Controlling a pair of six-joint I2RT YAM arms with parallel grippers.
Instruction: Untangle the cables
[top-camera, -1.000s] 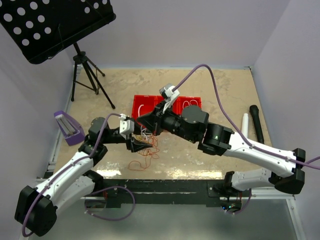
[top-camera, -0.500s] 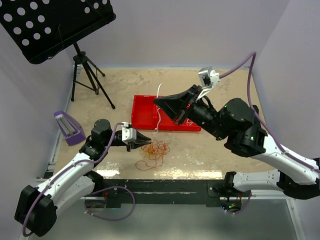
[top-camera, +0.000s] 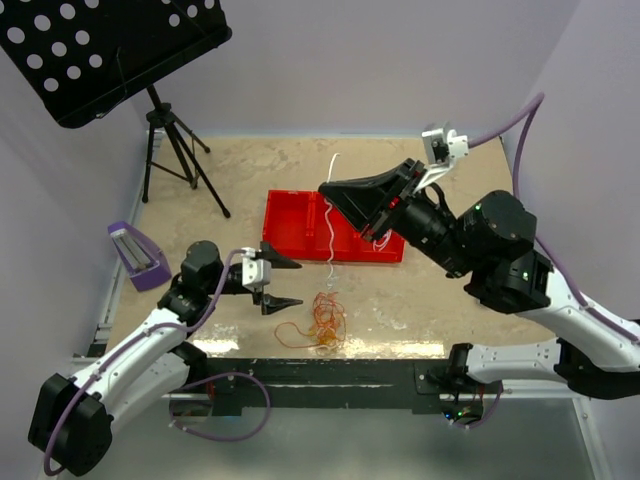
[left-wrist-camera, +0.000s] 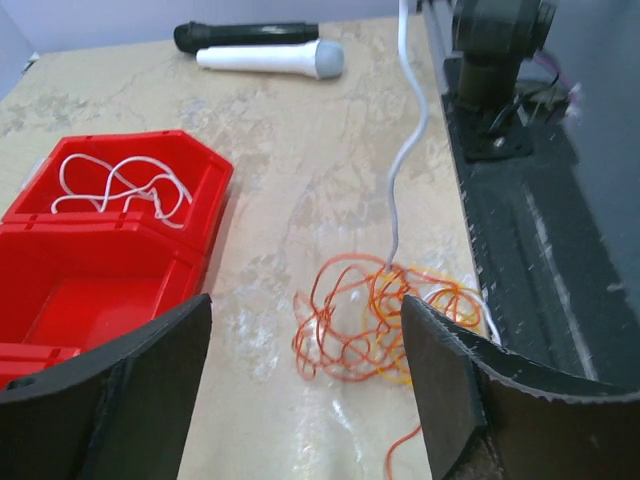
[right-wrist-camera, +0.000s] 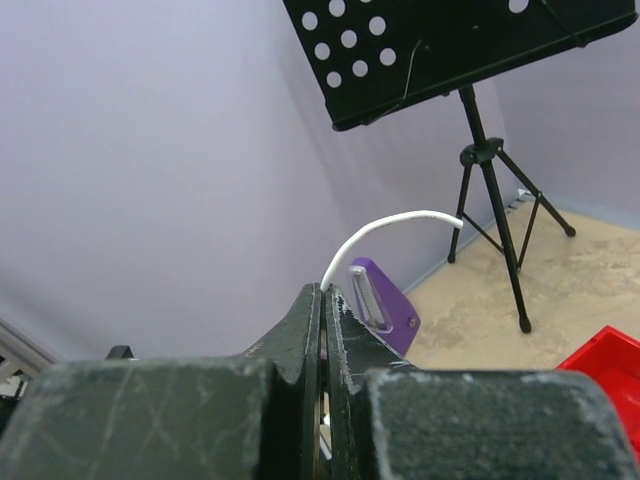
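We are finding the left gripper standing open, its two fingers spread wide with nothing between them, just in front of the near left corner of the red bin. The tangle of orange and red cords is lying on the table in front of the bin, toward the arm bases and just beyond those open fingers.

The right gripper is hanging above the middle of the bin, its jaws pressing together on a white cord. A short end of this cord is arching up out of the fingertips. The rest is dropping past the bin's front wall and running into the tangle.

A second white cord is lying coiled inside one compartment of the bin. Two microphones, one black and one white, are resting side by side well apart from the bin. A black music stand is standing behind the bin and to its left.
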